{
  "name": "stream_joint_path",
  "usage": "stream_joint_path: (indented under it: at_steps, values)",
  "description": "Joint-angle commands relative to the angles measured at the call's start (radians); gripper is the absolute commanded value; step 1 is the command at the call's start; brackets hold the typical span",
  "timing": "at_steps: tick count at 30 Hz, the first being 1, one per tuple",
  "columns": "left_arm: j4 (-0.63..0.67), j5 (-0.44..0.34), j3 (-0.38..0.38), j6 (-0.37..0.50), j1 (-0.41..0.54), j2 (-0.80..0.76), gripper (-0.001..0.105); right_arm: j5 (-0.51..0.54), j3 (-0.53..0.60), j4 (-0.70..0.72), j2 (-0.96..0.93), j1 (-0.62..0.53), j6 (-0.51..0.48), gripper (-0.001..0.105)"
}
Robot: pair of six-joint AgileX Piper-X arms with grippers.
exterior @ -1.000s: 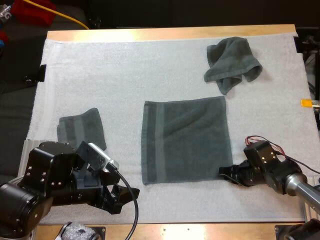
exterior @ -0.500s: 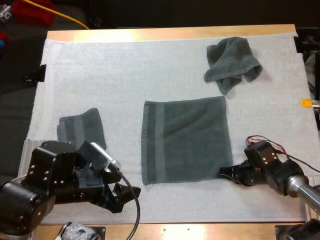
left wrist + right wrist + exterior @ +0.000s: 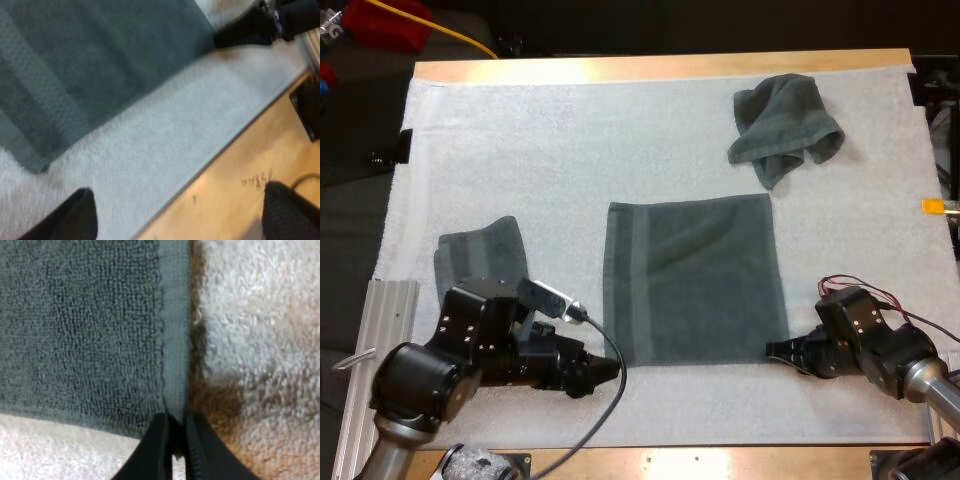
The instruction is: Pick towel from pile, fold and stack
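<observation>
From above: flat towel (image 3: pixel 695 280) centred on mat (image 3: pixel 570 140); crumpled towel (image 3: pixel 785 125) far right; folded towel (image 3: pixel 480 262) near left. I have left gripper (image 3: pixel 605 370) just off the flat towel's near-left corner, right gripper (image 3: pixel 778 350) at its near-right corner.
Left wrist: fingers (image 3: pixel 75 215) spread wide over bare mat.
Right wrist: fingers (image 3: pixel 155 450) pinched on the flat towel's hem.

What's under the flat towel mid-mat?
Only the white mat shows, all round the flat towel; whatever lies beneath its middle is covered. The right gripper pinches its near corner.

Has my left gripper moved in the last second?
Yes. The left gripper has moved right, away from the folded towel, to the near left corner of the spread towel.
</observation>
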Motion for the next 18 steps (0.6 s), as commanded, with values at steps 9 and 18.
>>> stream_joint_path:
  at_steps: [9,18]
  values:
    - [-0.151,0.005,0.162,-0.128,-0.005,0.106,0.066,0.004,0.004,0.027,-0.004,-0.001,-0.013,0.001]
    - [-0.201,0.005,0.170,-0.140,-0.005,0.274,0.066,0.004,0.004,0.027,-0.004,-0.001,-0.013,0.001]
